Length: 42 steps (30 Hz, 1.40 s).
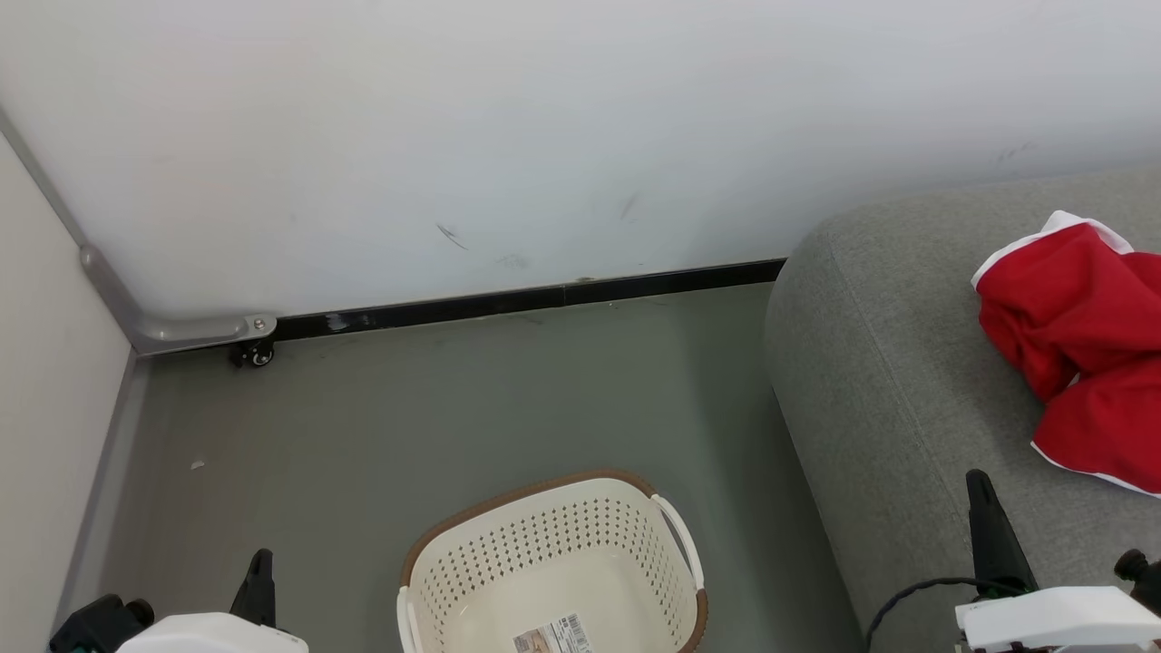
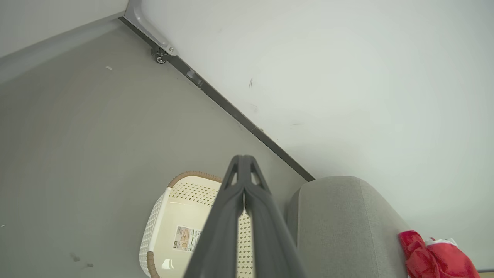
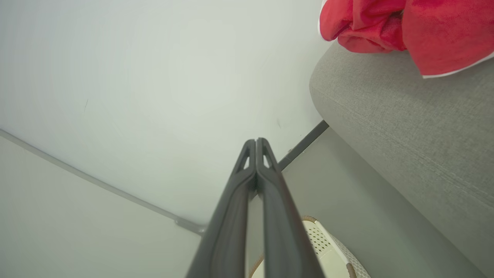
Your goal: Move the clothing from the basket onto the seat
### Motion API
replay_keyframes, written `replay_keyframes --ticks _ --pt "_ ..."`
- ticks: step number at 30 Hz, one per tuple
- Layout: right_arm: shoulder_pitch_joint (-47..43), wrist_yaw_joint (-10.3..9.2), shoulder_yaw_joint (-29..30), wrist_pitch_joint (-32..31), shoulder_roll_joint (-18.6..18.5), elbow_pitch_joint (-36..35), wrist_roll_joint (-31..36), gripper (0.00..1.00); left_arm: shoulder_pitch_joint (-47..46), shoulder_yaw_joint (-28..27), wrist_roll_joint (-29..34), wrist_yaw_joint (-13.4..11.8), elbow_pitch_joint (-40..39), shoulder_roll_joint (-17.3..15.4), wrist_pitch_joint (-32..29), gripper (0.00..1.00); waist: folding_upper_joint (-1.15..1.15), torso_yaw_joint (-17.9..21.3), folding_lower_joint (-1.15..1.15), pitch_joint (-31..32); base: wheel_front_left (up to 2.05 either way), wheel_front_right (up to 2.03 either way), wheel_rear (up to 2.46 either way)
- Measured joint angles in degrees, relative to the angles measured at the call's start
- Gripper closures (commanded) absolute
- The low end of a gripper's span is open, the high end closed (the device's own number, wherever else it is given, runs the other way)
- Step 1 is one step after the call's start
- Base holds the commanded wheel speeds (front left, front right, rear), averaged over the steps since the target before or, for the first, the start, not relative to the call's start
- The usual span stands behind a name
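Grey floor (image 1: 453,408) meets a white wall (image 1: 544,136) in the head view. The basket (image 1: 544,535) stands beside the seat (image 1: 889,381), and the clothing (image 1: 1079,354) lies bunched on the seat's top (red, white-trimmed). Left wrist view: the left gripper (image 2: 242,160), fingers pressed together on nothing, hangs above the basket. Right wrist view: the right gripper (image 3: 255,144), likewise clenched on nothing, points toward the wall beside the seat.

a sticker (image 1: 553,635) on the base of the basket (image 1: 544,535) bears print too small to read.

White forearms (image 1: 1057,617), slim black fingers (image 1: 993,535).
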<state>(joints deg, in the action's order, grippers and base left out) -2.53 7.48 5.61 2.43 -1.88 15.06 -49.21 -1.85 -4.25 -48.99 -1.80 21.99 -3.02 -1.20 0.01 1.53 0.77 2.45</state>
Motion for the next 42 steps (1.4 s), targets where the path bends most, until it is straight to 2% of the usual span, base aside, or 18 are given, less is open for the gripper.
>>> replay_keyframes --ticks 10,15,42 --pt "0.52 0.0 0.74 -1.91 0.0 0.03 -8.84 1.0 -0.91 -0.24 -8.89 2.19 -0.82 0.12 -1.38 1.0 0.0 -0.32 -0.5 -0.76 0.0 0.0 0.0" --pt "1.43 -0.01 1.11 -2.61 -0.01 0.15 -13.25 1.0 -0.91 -0.37 -13.28 2.91 -1.46 0.16 -1.91 1.0 0.0 -0.49 -0.64 -1.15 0.0 0.0 0.0" --pt "5.15 -0.01 1.88 -7.57 -0.11 0.26 -36.19 1.0 -2.08 -1.75 -36.37 7.44 -3.91 0.9 -5.61 1.0 0.0 -1.34 -0.73 -2.35 0.0 0.0 0.0"
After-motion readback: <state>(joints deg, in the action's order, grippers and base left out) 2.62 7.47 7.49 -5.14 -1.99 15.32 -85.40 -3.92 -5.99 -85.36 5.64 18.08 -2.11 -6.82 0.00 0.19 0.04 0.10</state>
